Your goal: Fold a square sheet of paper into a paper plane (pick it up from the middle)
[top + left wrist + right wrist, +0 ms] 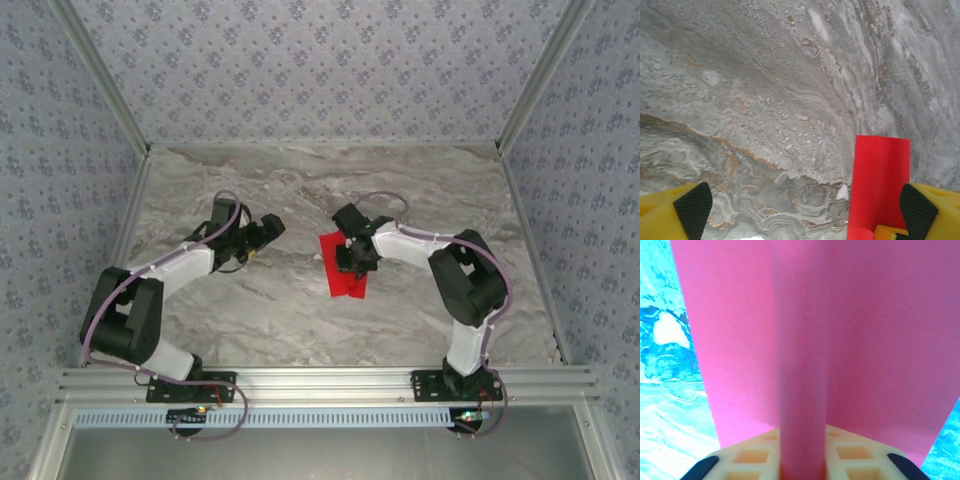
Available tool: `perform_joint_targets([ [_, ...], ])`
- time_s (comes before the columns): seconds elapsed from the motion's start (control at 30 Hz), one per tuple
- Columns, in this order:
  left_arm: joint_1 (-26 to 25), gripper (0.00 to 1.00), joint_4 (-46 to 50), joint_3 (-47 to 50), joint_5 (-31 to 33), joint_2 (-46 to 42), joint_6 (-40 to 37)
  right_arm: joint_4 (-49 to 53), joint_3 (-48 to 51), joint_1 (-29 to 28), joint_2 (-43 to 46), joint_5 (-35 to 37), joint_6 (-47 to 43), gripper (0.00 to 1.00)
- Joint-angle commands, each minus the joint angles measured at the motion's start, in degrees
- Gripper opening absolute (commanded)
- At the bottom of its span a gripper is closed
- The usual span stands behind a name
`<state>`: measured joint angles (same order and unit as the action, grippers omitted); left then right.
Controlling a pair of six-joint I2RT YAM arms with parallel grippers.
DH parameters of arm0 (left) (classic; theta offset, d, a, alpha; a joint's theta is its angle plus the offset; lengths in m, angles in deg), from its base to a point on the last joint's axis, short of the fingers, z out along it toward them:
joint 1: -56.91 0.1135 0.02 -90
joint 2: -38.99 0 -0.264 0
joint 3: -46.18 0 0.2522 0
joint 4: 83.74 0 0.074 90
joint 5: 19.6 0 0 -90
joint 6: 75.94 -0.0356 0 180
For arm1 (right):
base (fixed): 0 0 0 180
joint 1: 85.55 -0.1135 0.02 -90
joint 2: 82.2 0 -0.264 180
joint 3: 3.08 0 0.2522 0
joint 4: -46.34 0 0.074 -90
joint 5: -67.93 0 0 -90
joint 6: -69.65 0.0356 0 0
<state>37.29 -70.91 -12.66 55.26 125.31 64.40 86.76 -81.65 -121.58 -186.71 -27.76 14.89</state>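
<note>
The right gripper (352, 258) pinches its jaws on a raised ridge down the middle of the square sheet of paper (347, 283), which lies on the marble table (300, 320) (right of centre), while the left gripper (262, 232) hangs nearby, jaws spread wide, holding nothing.

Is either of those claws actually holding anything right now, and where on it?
The right gripper pinches the square sheet of paper by a raised ridge along its middle. The left gripper stands open, holding nothing.
</note>
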Motion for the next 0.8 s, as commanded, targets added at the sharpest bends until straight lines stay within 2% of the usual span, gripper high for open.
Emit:
perform_joint_targets([
  [0.0,0.3,0.99,-5.6,0.6,-3.4,1.1,3.6,-10.8,4.2,3.3,3.3,-10.2,6.6,0.18],
  [0.33,1.3,0.98,-13.8,3.1,-8.5,1.6,6.6,-32.5,9.0,5.6,7.1,-31.6,11.3,0.14],
  [0.57,0.1,0.99,-18.3,5.7,-10.0,-0.1,7.4,-36.3,9.3,6.1,3.0,-34.4,13.4,0.16],
  [0.77,-1.4,0.97,-30.2,9.7,-16.0,3.5,14.6,-39.5,10.8,7.0,-0.9,-35.9,15.0,0.18],
])
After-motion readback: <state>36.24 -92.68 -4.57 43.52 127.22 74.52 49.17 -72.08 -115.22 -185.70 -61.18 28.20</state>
